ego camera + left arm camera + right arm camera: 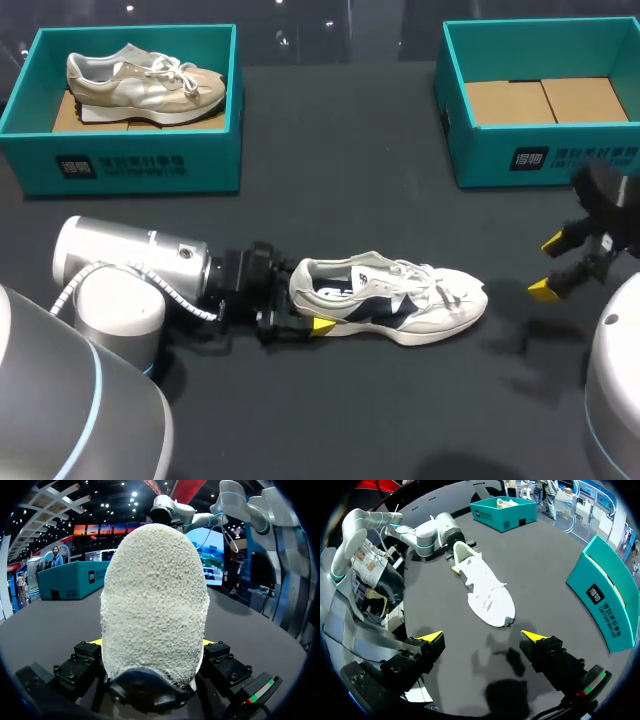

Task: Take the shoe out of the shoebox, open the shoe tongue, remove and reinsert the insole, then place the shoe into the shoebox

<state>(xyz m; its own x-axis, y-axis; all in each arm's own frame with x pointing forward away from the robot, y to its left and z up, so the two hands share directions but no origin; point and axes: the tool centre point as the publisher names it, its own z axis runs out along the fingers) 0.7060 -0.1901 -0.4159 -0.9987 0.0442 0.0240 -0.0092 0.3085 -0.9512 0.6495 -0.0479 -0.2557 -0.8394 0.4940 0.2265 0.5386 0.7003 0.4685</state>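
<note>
Sneaker (395, 298) upright on surface (350, 200), well apart from empty shoebox (470, 150). Left pincer (151, 641) clamped across heel. Right pincer (482, 639) apart, empty, beyond toe. Judged light; upper soft, heel and sole stiffer. Hold at heel, lift tongue by top edge.

Overhead lights brighten the dark table (350, 200) evenly, leaving soft shadows beside the shoe (400, 300).

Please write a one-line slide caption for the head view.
Left gripper shut on the heel of the white-and-navy sneaker; right gripper open beyond its toe, near the empty shoebox.
</note>
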